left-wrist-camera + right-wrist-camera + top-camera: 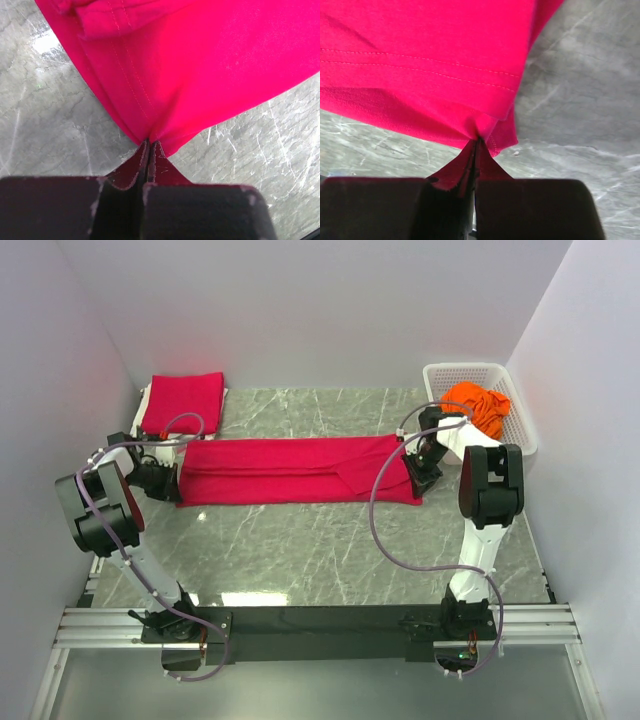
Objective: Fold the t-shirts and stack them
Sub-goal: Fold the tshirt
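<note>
The crimson t-shirt (300, 470) is lying across the middle of the surface (300, 550), folded lengthwise into a long, flat band running left to right, with an angled flap showing near its right end. Its cloth is looking soft and matte, and a double row of stitching is running along the hem in both wrist views.

The left claw (168, 482) is clamping the band's left end. Seen from its wrist, its dark pads (150, 150) are pressing together on a corner of the shirt (200, 60), and the fabric is puckering into the pinch. The right claw (420, 480) is gripping the right end in the same way, its pads (477, 145) closing tight on a gathered corner of the shirt (420, 50).

A folded crimson t-shirt (183, 402) is sitting as a neat rectangle at the back left corner. An orange t-shirt (478, 405) is lying crumpled inside the white plastic lattice basket (522, 436) at the back right. The surface is showing a grey, glossy, marble-veined pattern.
</note>
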Robot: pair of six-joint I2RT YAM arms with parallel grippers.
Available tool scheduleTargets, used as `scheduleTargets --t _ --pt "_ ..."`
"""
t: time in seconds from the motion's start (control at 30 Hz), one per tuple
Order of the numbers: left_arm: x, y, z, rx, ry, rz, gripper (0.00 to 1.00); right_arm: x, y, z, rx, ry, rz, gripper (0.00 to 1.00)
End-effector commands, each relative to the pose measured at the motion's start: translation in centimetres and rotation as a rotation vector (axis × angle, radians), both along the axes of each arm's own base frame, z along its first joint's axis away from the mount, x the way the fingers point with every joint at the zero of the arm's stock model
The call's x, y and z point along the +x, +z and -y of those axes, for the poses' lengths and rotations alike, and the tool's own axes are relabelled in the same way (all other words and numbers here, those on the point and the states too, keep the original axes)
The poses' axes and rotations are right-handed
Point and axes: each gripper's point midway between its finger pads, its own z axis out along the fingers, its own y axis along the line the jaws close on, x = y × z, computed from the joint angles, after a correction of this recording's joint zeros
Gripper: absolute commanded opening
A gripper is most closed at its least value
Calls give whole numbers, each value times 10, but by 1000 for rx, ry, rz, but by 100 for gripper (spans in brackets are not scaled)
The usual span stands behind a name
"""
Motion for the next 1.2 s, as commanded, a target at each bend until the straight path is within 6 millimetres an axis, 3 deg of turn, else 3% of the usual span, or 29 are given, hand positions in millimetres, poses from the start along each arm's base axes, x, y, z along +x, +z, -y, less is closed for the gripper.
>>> scheduleTargets --t 0.0,0.33,0.4,0.43,0.5,0.53,0.6,0.7,0.73,0.77,0.83,0.9,0.93,1.03,1.17 --pt "-18 -31 -16 104 -14 -97 1 3 8 14 -46 12 32 0" --pt "-49 -14 -6 108 -123 -141 2 -21 20 29 -106 86 30 0" --pt "-61 -13 0 98 -148 -176 10 -18 16 37 -152 87 40 0" --pt "-66 -13 2 88 -163 -180 23 -14 14 39 -169 85 44 0" --pt "-64 -1 4 75 -173 -124 33 4 16 49 -229 74 97 0" --pt "-59 7 4 70 -184 -78 40 11 13 53 -254 72 104 0" --pt "-43 29 9 40 -189 21 44 34 21 62 -311 53 162 0" --pt "-10 61 14 17 -190 141 50 63 30 73 -383 41 228 0" --pt "10 75 9 36 -172 195 50 75 37 77 -412 28 254 0" --pt "21 77 14 44 -180 211 51 77 42 78 -420 14 256 4" --pt "51 90 11 85 -156 281 50 85 61 71 -397 0 297 26" --pt "67 83 22 103 -176 280 49 81 76 62 -357 -22 310 41" --pt "78 85 25 111 -171 290 47 80 91 51 -327 -17 338 42" --pt "102 72 39 116 -192 287 43 66 107 36 -279 -23 351 42" --pt "119 45 62 99 -231 249 36 50 100 6 -202 -6 311 41"
